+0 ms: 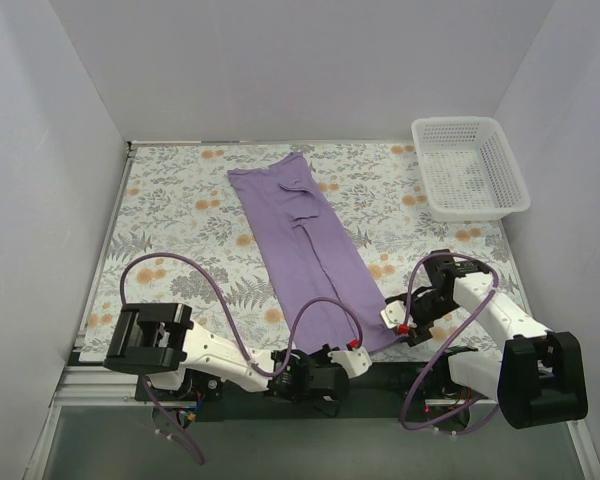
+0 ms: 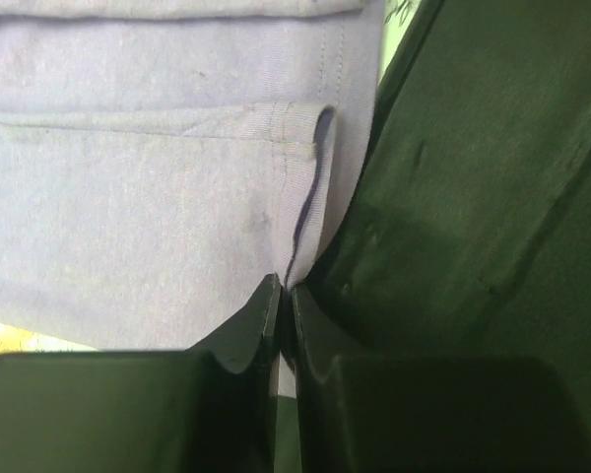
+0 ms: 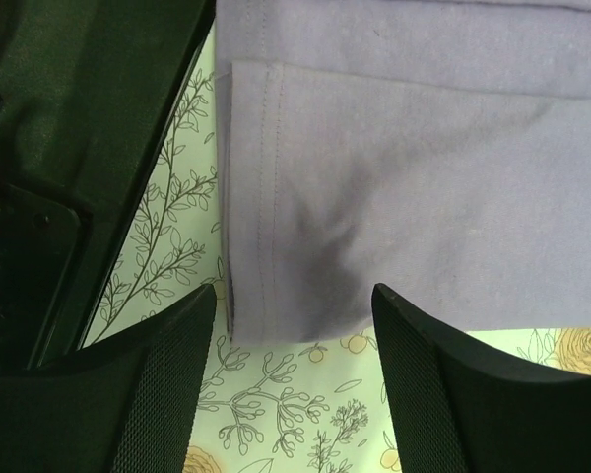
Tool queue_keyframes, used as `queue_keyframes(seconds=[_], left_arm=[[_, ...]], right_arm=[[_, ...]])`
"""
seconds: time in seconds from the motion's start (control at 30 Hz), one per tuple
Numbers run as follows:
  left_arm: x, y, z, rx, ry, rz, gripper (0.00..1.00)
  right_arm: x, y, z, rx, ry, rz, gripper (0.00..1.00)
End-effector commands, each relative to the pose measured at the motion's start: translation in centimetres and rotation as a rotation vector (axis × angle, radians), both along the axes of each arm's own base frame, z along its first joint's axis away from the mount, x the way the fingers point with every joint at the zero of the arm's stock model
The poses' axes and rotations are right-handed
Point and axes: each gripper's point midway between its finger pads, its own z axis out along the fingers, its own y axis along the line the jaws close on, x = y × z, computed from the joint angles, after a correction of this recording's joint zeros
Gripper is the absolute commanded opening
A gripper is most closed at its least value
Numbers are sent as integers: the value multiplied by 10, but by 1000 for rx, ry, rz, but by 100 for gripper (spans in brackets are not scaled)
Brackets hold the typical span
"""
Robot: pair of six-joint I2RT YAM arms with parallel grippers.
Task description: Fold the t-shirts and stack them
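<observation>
The lavender t-shirt point(image 1: 305, 240) lies folded into a long narrow strip on the flowered table cover, running from the far middle to the near edge. My left gripper point(image 1: 358, 352) sits at the strip's near end. In the left wrist view its jaws point(image 2: 286, 291) are pressed together, with a pinch of the stitched hem point(image 2: 295, 177) caught between them. My right gripper point(image 1: 398, 322) hovers at the strip's near right corner. In the right wrist view it point(image 3: 294, 296) stands open, with the hemmed corner of the t-shirt point(image 3: 424, 177) between the fingers, untouched.
A white lattice basket point(image 1: 510, 175) stands at the far right corner. The flowered cover point(image 1: 180, 220) spans the table between grey walls. Purple cables loop over both arms near the front edge. The dark base strip along the table's near edge fills the right of the left wrist view.
</observation>
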Motion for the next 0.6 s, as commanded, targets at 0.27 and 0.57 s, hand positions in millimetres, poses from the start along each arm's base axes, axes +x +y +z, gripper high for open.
queue_keyframes(seconds=[0.27, 0.57], left_arm=[[-7, 17, 14, -49, 62, -32, 0], [-13, 12, 11, -106, 129, -28, 0]], right_arm=[[-21, 8, -16, -19, 33, 90, 51], [-14, 5, -43, -109, -35, 73, 40]])
